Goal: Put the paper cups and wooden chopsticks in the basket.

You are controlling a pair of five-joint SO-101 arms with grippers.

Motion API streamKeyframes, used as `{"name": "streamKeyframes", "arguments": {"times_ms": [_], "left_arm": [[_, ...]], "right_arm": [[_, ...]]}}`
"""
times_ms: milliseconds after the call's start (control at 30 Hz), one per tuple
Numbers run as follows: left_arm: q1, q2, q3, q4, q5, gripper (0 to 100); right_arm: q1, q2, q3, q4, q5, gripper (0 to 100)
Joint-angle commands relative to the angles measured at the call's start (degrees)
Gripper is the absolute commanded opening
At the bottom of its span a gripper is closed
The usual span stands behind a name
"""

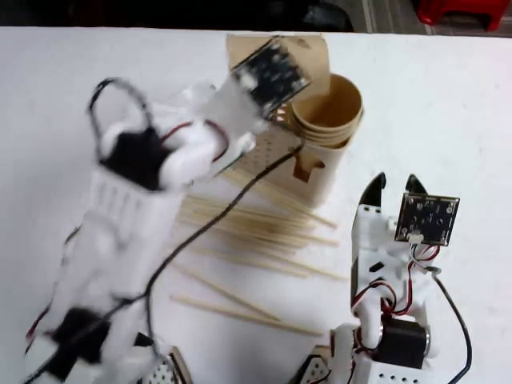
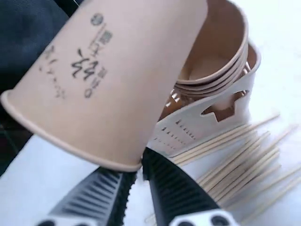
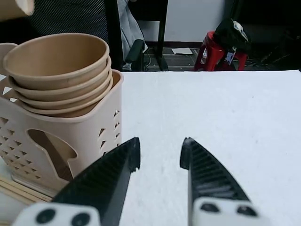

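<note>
My left gripper (image 2: pixel 138 164) is shut on the rim of a tan paper cup (image 2: pixel 108 80), held tilted above the beige basket (image 2: pixel 207 117). A stack of several paper cups (image 2: pixel 216 52) stands nested inside the basket (image 1: pixel 324 180). In the high view the held cup (image 1: pixel 316 54) sits over the basket's far side, partly hidden by the left arm (image 1: pixel 136 184). Wooden chopsticks (image 1: pixel 256 232) lie scattered on the table in front of the basket. My right gripper (image 1: pixel 394 186) stands open and empty to the right of the basket (image 3: pixel 61 141), near the cup stack (image 3: pixel 61 66).
The white table (image 1: pixel 448 104) spreads out to the right of the basket and behind it. A few chopsticks (image 1: pixel 240 308) lie apart near the front edge, between the two arm bases. A red stool (image 3: pixel 216 49) stands beyond the table's far edge.
</note>
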Motion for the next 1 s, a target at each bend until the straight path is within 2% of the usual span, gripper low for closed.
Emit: {"name": "streamKeyframes", "arguments": {"times_ms": [0, 100, 167, 300, 367, 600, 967], "left_arm": [[1.36, 12.26, -15.56, 6.59, 0.0, 2], [1.8, 19.12, -24.62, 12.31, -2.55, 3], [2.68, 22.37, -30.86, 16.35, -5.1, 8], [3.12, 25.54, -39.91, 19.16, -2.02, 21], [3.12, 25.89, -42.11, 18.9, -1.85, 22], [4.53, 25.98, -42.73, 18.9, -1.93, 22], [1.89, 26.42, -42.29, 18.02, 0.44, 22]], "right_arm": [[-0.48, -0.57, -0.26, -1.36, 0.62, 14.9], [-0.48, -0.57, -0.26, -1.36, 0.62, 14.9], [-0.48, -0.57, -0.26, -1.36, 0.62, 14.9], [-0.48, -0.57, -0.26, -1.36, 0.62, 15.0], [-0.48, -0.57, -0.26, -1.36, 0.62, 15.0], [-0.48, -0.57, -0.26, -1.36, 0.7, 15.0], [-0.4, -0.57, -0.26, -1.36, 0.7, 15.0]]}}
